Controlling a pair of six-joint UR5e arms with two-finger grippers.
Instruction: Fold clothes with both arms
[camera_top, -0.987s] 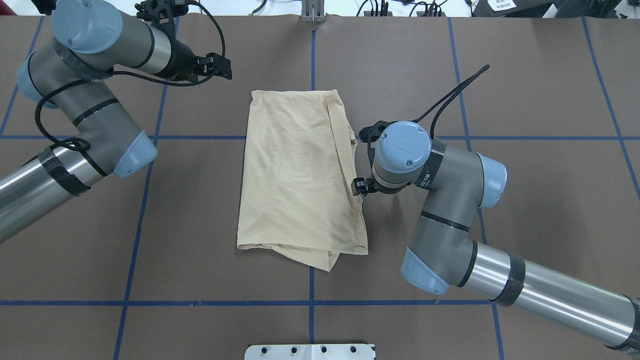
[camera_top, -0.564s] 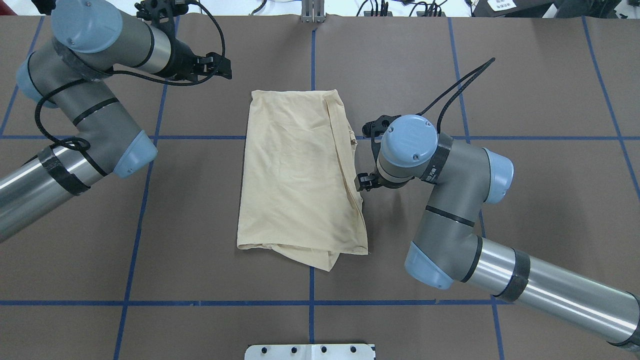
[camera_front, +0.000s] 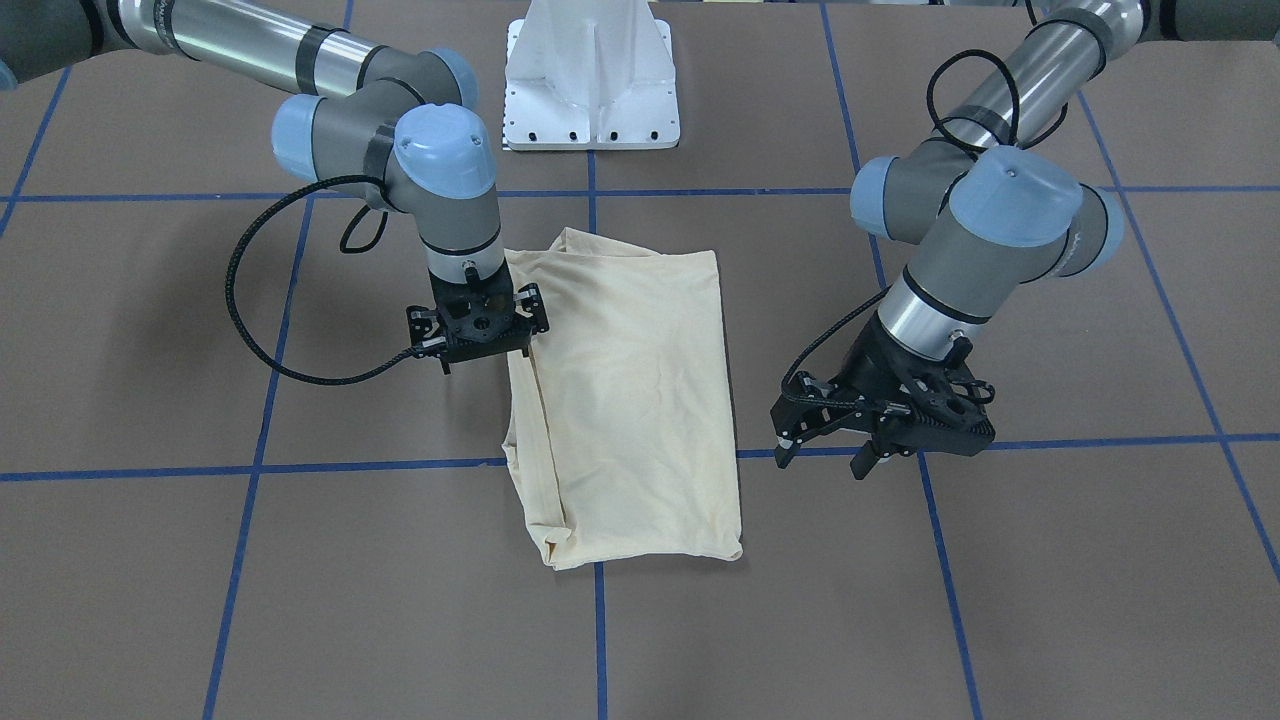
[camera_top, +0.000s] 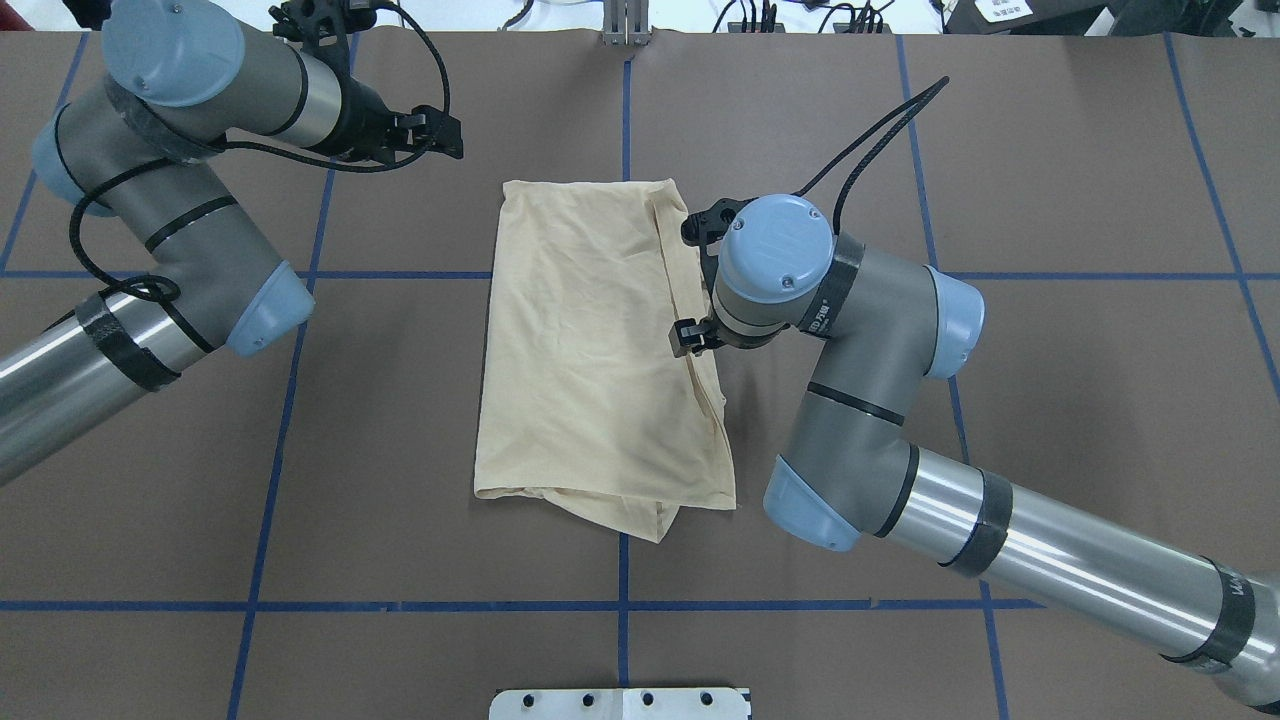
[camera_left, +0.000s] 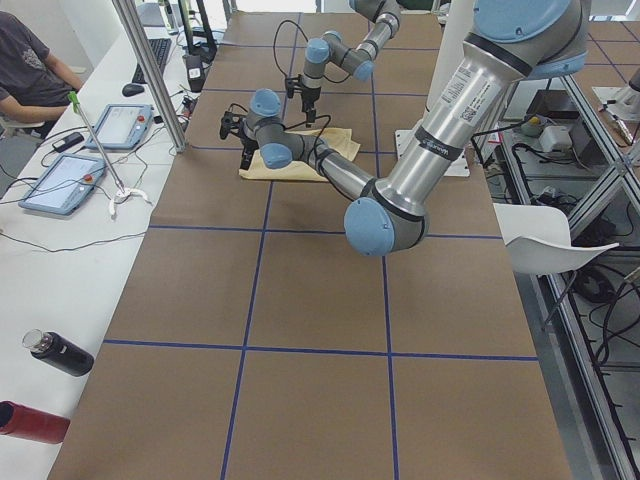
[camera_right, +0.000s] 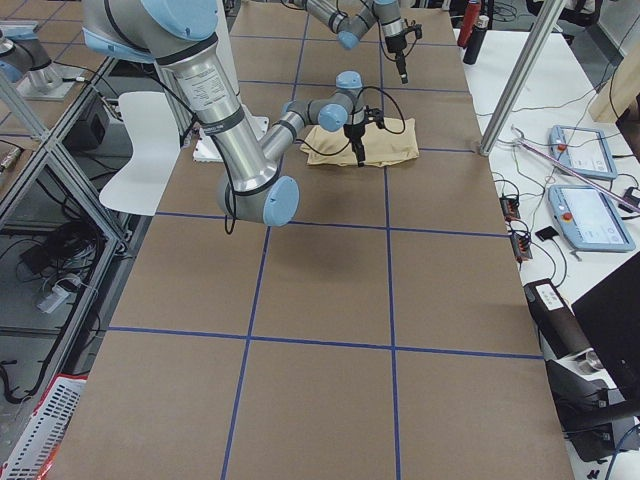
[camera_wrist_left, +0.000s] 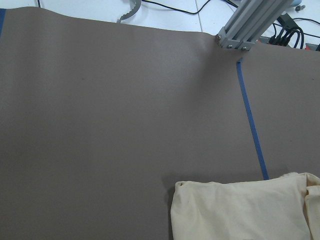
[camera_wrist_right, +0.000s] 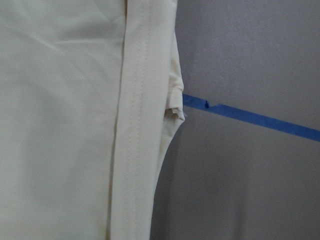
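right arm (camera_top: 850, 330) has shifted since a second ago: its wrist then sat just off the t-shirt's long edge on the robot's right, and now it hangs over that edge, a little nearer the table's far edge. left arm (camera_top: 190, 230) and the cloth lie as they did. t-shirt (camera_top: 590, 340): pale cream-yellow, folded into a long rectangle, flat at mid-table (camera_top: 400, 450), long axis running from the robot's edge toward the far edge. it straddles the centre blue tape line (camera_top: 625, 110), and a loose lobe sticks out at the short end nearest the white pedestal (camera_front: 590, 60). right gripper (camera_front: 485, 359): points straight down at the shirt's long edge, jaws spread apart, nothing between them. one fingertip is over the cloth border and the other over bare table beside it. whether either tip touches the fabric cannot be told. right wrist view: double-stitched hem running top to bottom, a small bunched tuck where the tape comes out from under the edge. left gripper (camera_top: 458, 138): jaws parted, empty, held above bare table, off the shirt's far corner on the robot's left and apart from it. left wrist view: that corner of the shirt at the bottom of frame, brown table beyond it.
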